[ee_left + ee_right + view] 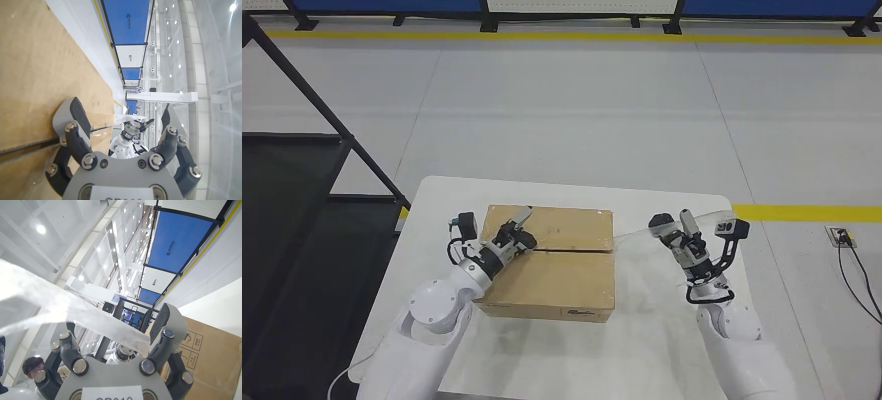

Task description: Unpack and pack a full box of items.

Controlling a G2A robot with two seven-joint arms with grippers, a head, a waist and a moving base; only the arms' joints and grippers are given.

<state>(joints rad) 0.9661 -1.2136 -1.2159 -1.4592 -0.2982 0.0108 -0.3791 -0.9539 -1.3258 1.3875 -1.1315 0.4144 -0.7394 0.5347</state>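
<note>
A closed brown cardboard box (552, 265) lies on the white table (662, 330), with a seam running across its top flaps. My left gripper (517, 232) is open over the left end of that seam (28, 145), one finger pad (79, 113) against the cardboard. My right gripper (674, 222) is raised just off the box's right side and stands open. A strip of clear tape (56, 306) crosses between its fingers and clings to one pad (158, 323). The tape (130, 118) stretches from the box's edge to that gripper.
A black metal frame (312, 150) stands off the table's left side over a dark floor mat. The table's front right area next to the box is bare. A cable (847, 265) lies on the floor at far right.
</note>
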